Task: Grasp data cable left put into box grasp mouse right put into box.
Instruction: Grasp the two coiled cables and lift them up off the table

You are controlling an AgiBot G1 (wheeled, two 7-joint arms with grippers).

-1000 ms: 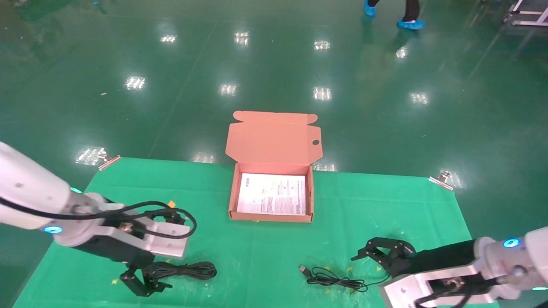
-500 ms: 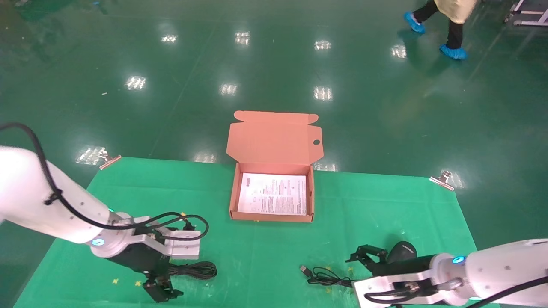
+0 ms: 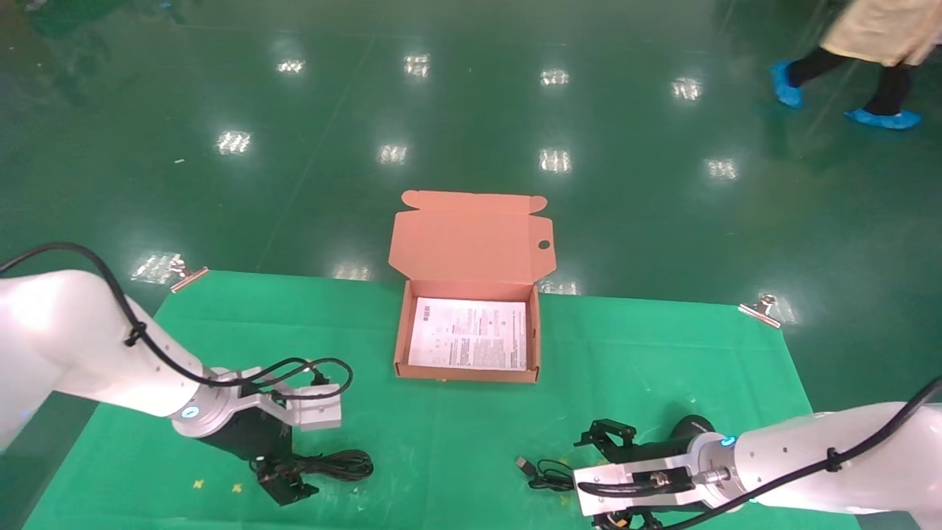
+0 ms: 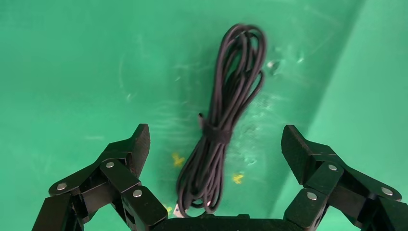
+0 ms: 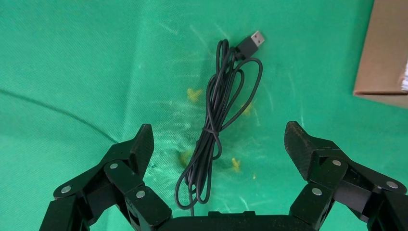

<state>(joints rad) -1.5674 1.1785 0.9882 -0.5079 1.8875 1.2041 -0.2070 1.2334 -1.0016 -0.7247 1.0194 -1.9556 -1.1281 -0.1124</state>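
Observation:
The data cable lies as a long black bundle on the green cloth at the front left. My left gripper is open and hangs low over its near end; in the left wrist view the cable runs between the spread fingers of the gripper. The mouse sits at the front right, partly hidden by my right arm. Its cord with a USB plug lies to its left. My right gripper is open over the cord. The box stands open at the centre back.
A printed sheet lies in the box, and the lid stands up behind it. Metal clips hold the cloth's far corners. A person walks on the green floor at the far right.
My left gripper moved right to the cable's end. My right gripper moved left off the mouse, over the cord. The person walked to the right.

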